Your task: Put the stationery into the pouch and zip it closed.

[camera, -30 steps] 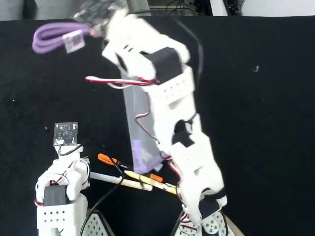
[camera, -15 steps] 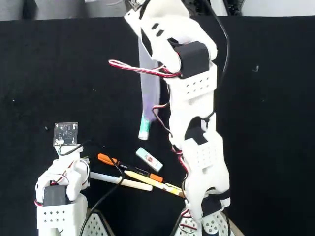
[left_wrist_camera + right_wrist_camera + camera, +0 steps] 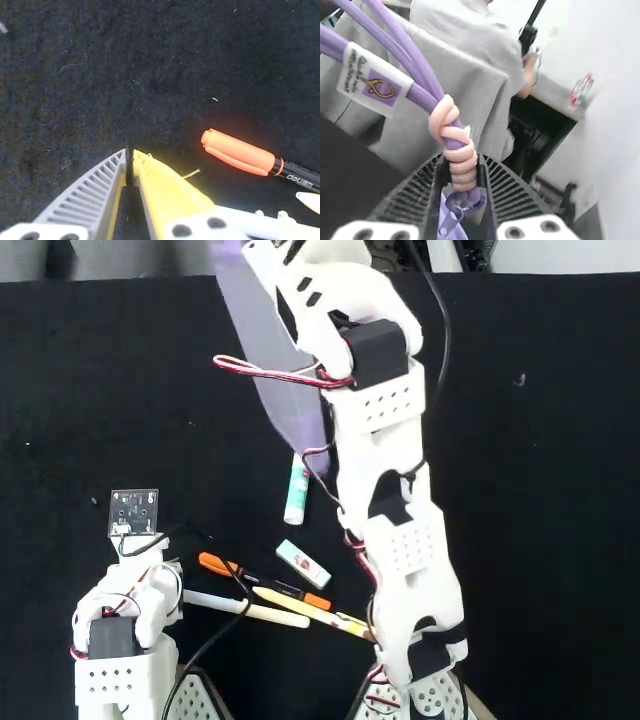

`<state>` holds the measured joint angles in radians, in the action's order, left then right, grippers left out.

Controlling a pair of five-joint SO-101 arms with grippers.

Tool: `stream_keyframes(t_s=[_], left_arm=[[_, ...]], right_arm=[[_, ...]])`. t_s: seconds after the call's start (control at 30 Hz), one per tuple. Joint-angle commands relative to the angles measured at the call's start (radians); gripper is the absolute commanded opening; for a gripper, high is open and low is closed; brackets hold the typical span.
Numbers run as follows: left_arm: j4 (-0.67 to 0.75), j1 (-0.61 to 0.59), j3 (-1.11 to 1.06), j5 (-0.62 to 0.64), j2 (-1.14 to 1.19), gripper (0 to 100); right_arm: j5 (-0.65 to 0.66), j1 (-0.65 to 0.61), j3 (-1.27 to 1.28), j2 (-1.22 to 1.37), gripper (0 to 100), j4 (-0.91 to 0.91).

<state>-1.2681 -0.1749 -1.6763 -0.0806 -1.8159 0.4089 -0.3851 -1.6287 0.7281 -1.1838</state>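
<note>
A: Nearest entry first. What is recorded for the left gripper [image 3: 129,167]?

B: It is parked low over the counter [image 3: 540,490], fingers pressed together, nothing held. The orange pen [image 3: 237,152] is noted just beside it, untouched.

A: And the rest of the stationery?

B: A white pen [image 3: 245,608] and a yellow pencil [image 3: 300,607] are logged lying close together near the arm bases. Slightly farther out a small eraser [image 3: 302,563] is seen, and beyond it a green-and-white stick [image 3: 296,490]. All are on the counter, none inside anything.

A: Were those last two there a second ago?

B: No. Neither was seen on the counter then, and the pouch [image 3: 285,410] was draped with its lower end resting there. Half a second ago it had been hoisted, and both items were found lying below it. Since then the pouch has been swung toward the left arm's side and is hung clear of the counter.

A: How is it held?

B: By its purple cord [image 3: 415,75], which is pinched between the fingers of the right gripper [image 3: 460,167], raised high at the far side of the counter.

A: Meaning for the task?

B: It is judged that contents were spilled by the lift. Nothing can be counted as packed. The pouch would have to be laid down again with its mouth open, and every item loaded, before zipping is attempted.
</note>
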Motion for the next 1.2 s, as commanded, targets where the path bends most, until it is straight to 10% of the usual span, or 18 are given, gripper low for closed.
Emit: stream_keyframes(t_s=[0.0, 0.37, 0.67, 1.17], left_arm=[[-0.005, -0.001, -0.024, -0.006, -0.005, 3], [-0.005, -0.001, -0.024, -0.006, -0.005, 3], [-0.005, -0.001, -0.024, -0.006, -0.005, 3], [-0.005, -0.001, -0.024, -0.006, -0.005, 3]], right_arm=[[-0.017, 0.038, -0.045, -0.007, 1.1, -0.146], [-0.015, 0.092, -0.041, -0.125, 1.1, -0.578], [-0.017, 0.078, 0.013, -0.203, 1.1, -0.585], [-0.015, 0.071, 0.817, -0.806, 1.1, -0.582]])
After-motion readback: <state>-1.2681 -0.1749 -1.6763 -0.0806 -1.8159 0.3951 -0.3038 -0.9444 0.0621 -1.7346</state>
